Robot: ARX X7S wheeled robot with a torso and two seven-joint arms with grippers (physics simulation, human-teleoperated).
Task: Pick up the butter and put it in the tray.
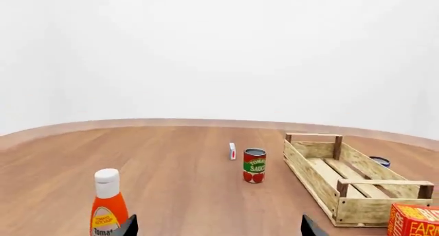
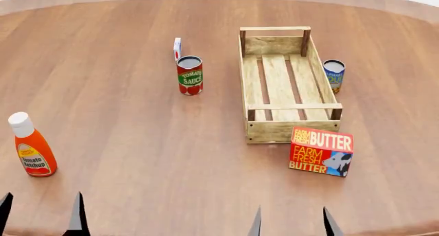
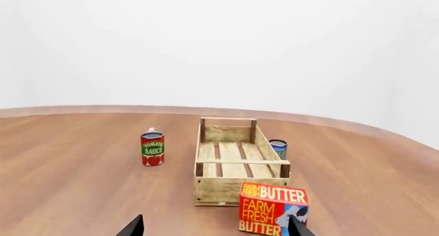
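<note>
The right gripper [image 2: 293, 223] sits at the bottom edge of the head view, right of centre, fingers spread wide and empty; the left gripper [image 2: 42, 215] at the bottom left is likewise wide and empty. Both look parked short of everything, so the reach seems not yet begun. Just above the right gripper, in the lower right, the butter [image 2: 321, 151] stands touching or nearly touching the tray's [image 2: 252, 74] near end, outside it. It is a red-orange box with white and yellow lettering and a cow picture. The tray, upper centre, holds nothing.
</note>
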